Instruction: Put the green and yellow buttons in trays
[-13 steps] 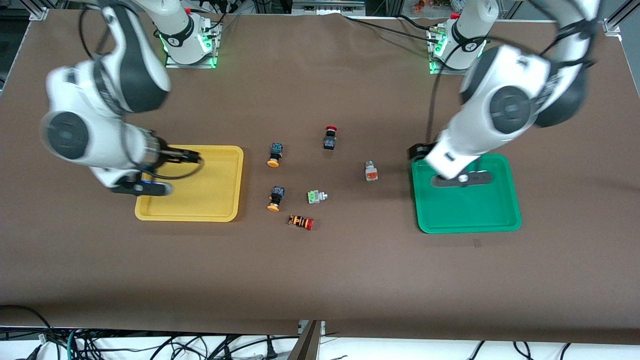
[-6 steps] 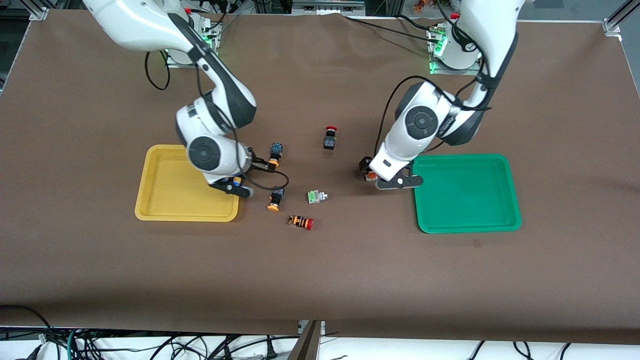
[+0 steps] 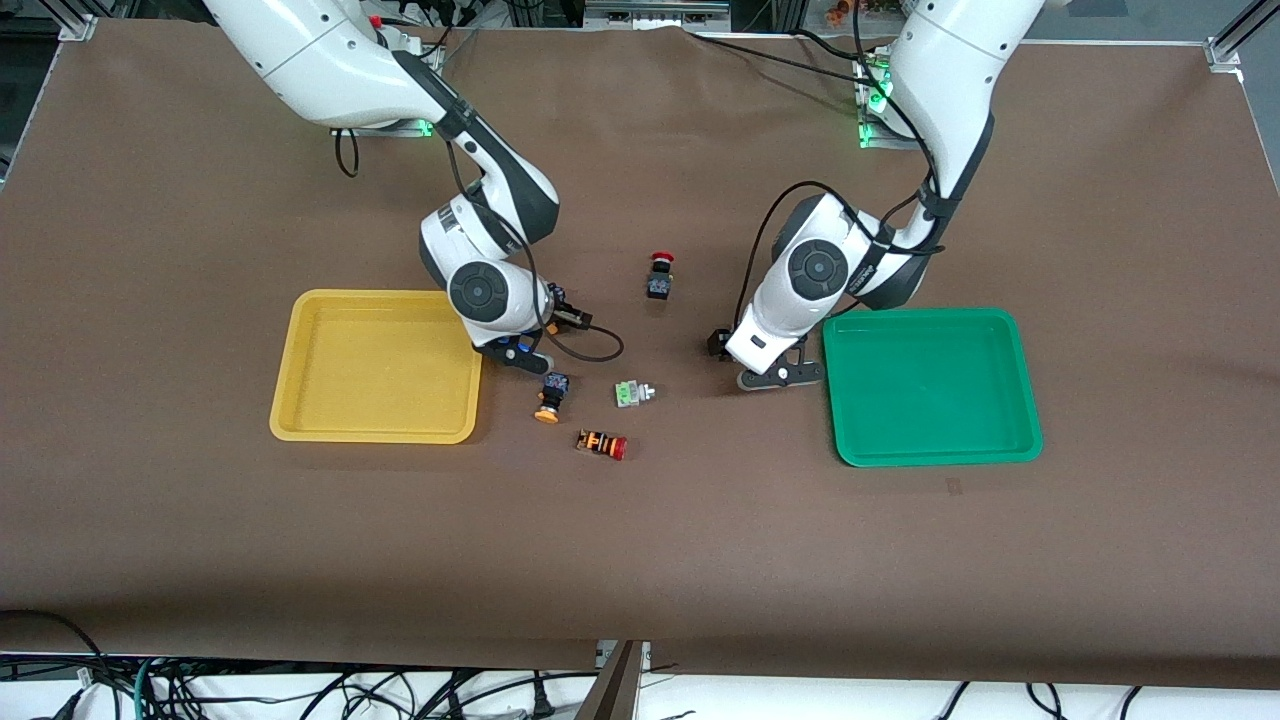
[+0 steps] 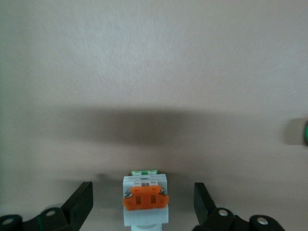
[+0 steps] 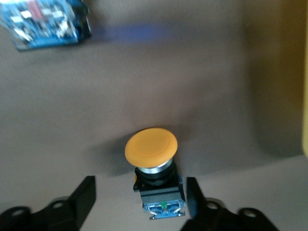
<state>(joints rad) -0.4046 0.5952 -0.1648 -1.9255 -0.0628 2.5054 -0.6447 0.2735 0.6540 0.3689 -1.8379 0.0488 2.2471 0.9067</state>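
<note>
Your right gripper (image 5: 139, 199) is down at the table just off the yellow tray's (image 3: 300, 420) edge that faces the table's middle. Its jaws stand released, one finger on each side of a black-bodied button with a yellow-orange cap (image 5: 151, 147), and neither finger touches it. The front view partly hides this button under the right gripper. In the right wrist view a blue block (image 5: 45, 21) lies apart from it on the cloth.

The second yellow-capped button (image 3: 549, 396) lies nearer the front camera, just beside the yellow tray's corner. The pale button with the green part (image 3: 630, 393) lies beside it, toward the left arm's end. The orange-and-black striped button with a red cap (image 3: 601, 444) is nearer the front edge of the table than both.

Your left gripper (image 4: 143, 204) is low over the brown cloth just beside the green tray's (image 3: 1025, 440) edge that faces the table's middle. Its jaws are spread, with the pale grey-white button with an orange part (image 4: 146, 201) between them and clear gaps on both sides. The arm hides this button in the front view.

The black button with a red mushroom cap (image 3: 660, 276) sits mid-table between the two arms. Both trays hold nothing. You have no readable writing or brand marks on any button or tray.
</note>
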